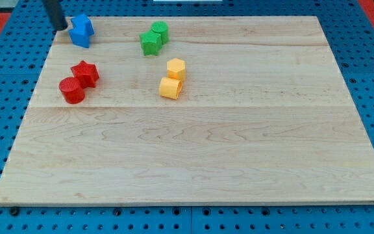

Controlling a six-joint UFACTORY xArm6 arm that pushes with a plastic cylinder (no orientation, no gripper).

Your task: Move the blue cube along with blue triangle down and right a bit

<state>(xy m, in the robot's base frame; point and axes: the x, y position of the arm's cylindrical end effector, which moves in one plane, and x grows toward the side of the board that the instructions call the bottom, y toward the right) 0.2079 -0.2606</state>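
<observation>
While my tip [60, 27] stands in the upper left corner of the frame, at the top left edge of the wooden board [239, 156], it is just beside the left side of the blue pair, and I cannot tell if it touches them or if a thin gap is between. I have no pincer here, only a straight dark rod, so nothing is grasped or released; the rod can only push. The two blue blocks sit pressed together near the top left edge of the board: the one I take for the blue cube [84, 25] is at the upper right of the pair and the blue triangle [78, 38] at the lower left, but their shapes are small and I am not sure which is which. I judge that the push is in hand but hardly advanced, because the pair lies close to the corner. The next move calls for a slow slide down and to the right, with the tip kept behind both blocks so that they go together and one does not slip off to the side. Below the pair, well apart, are the red star [85, 73] and the red cylinder [71, 90]; to the right are the two green blocks [154, 37], and lower the two yellow blocks [173, 78]. A short push should not reach any of these.
</observation>
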